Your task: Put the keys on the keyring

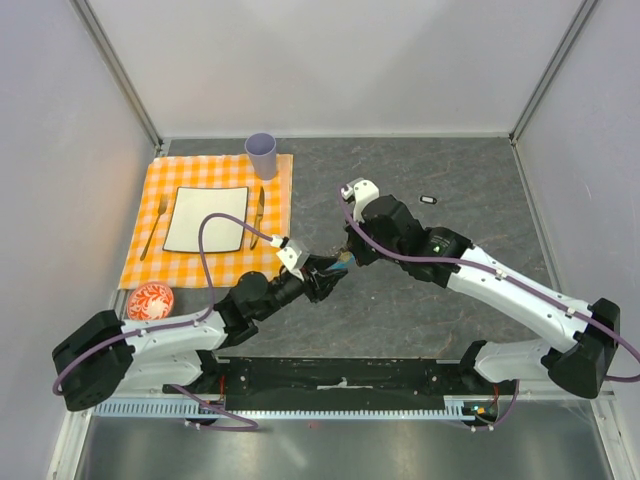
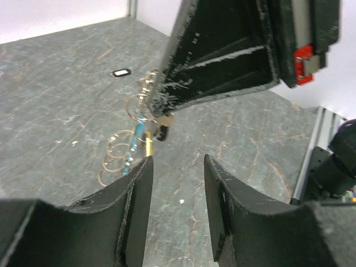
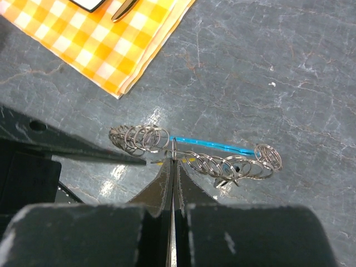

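At the bottom of the left wrist view, the left gripper stood with its jaws apart, holding nothing. Just beyond it, the right gripper was pinched shut on a single loop of the keyring, with a yellow key beside the blue section. So thin a hold could slip, and the crowded fingers might knock together. Farther off, right of centre in the top view, a black key lay on open table. The checked mat edged the left side.
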`<state>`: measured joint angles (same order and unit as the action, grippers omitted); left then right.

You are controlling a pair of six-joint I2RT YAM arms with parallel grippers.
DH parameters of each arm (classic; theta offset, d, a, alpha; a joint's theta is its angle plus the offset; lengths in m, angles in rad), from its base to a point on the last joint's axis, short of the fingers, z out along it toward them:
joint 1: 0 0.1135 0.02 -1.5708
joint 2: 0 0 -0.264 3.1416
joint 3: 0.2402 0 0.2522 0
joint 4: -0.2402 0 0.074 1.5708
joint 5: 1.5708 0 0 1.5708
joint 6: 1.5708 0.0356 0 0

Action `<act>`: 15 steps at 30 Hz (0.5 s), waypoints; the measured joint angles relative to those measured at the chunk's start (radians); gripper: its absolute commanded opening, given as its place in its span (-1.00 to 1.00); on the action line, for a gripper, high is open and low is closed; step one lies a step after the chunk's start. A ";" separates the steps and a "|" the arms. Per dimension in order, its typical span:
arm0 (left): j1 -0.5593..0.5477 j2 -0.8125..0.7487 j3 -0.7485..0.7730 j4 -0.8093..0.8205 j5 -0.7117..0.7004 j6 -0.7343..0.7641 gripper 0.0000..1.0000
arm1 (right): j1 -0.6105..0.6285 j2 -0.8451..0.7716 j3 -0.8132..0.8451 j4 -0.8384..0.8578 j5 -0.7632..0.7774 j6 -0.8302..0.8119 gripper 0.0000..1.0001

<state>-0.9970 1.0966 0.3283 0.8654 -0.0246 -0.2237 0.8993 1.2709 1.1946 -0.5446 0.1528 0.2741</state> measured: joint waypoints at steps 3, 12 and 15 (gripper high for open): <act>0.001 -0.005 0.012 -0.031 -0.034 0.045 0.01 | 0.000 -0.009 -0.018 0.003 -0.024 -0.009 -1.00; 0.008 0.015 0.084 -0.116 -0.046 0.216 0.03 | -0.008 -0.031 -0.027 -0.002 -0.089 -0.044 -1.00; 0.008 0.047 0.084 -0.112 -0.050 0.246 0.04 | -0.010 -0.040 -0.027 -0.002 -0.114 -0.048 -1.00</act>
<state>-0.9886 1.1435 0.4118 0.7532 -0.0746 0.0219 0.8894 1.2312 1.1671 -0.5468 0.0387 0.2256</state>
